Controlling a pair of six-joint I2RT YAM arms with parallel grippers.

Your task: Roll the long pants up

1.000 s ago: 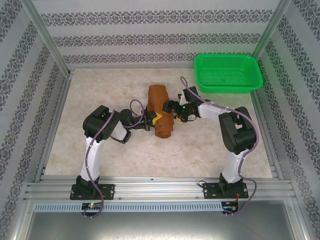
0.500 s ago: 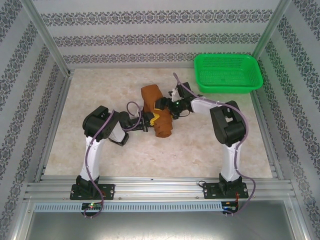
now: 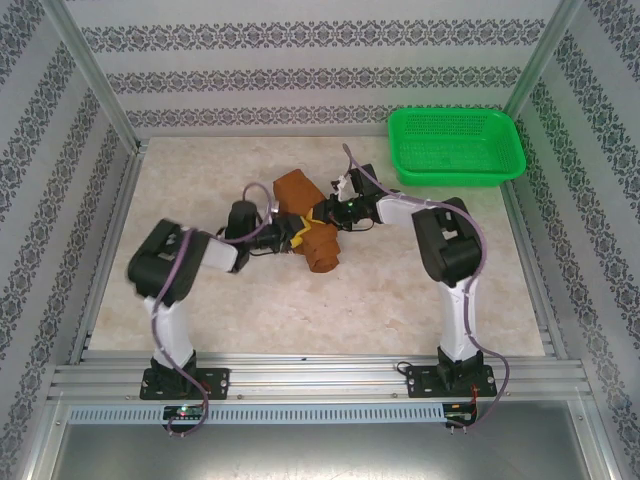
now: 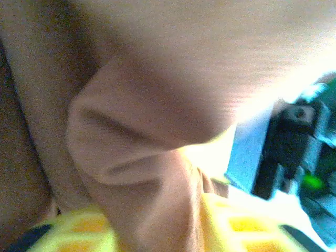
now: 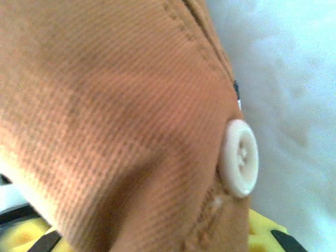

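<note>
The long pants [image 3: 320, 250] lie as a thick rust-brown roll in the middle of the table. My left gripper [image 3: 290, 232] reaches in from the left. In the left wrist view a fold of the pants [image 4: 142, 173] sits between my left gripper's [image 4: 152, 231] yellow fingers [image 4: 79, 231], which stand apart. From the right, my right gripper [image 3: 322, 212] meets the roll's upper part. Ribbed pants cloth [image 5: 115, 121] with a pale button [image 5: 239, 157] bulges between my right gripper's [image 5: 157, 236] yellow pads [image 5: 262, 233], which press on it.
A green basket [image 3: 455, 176] stands at the back right, a short way behind the right arm. Metal frame posts and patterned walls close in the table on three sides. Bare tabletop lies left of and in front of the roll.
The roll has shifted back and to the left and turned. The left arm swung left and its jaws parted. The right gripper moved onto the roll and closed on the cloth.
</note>
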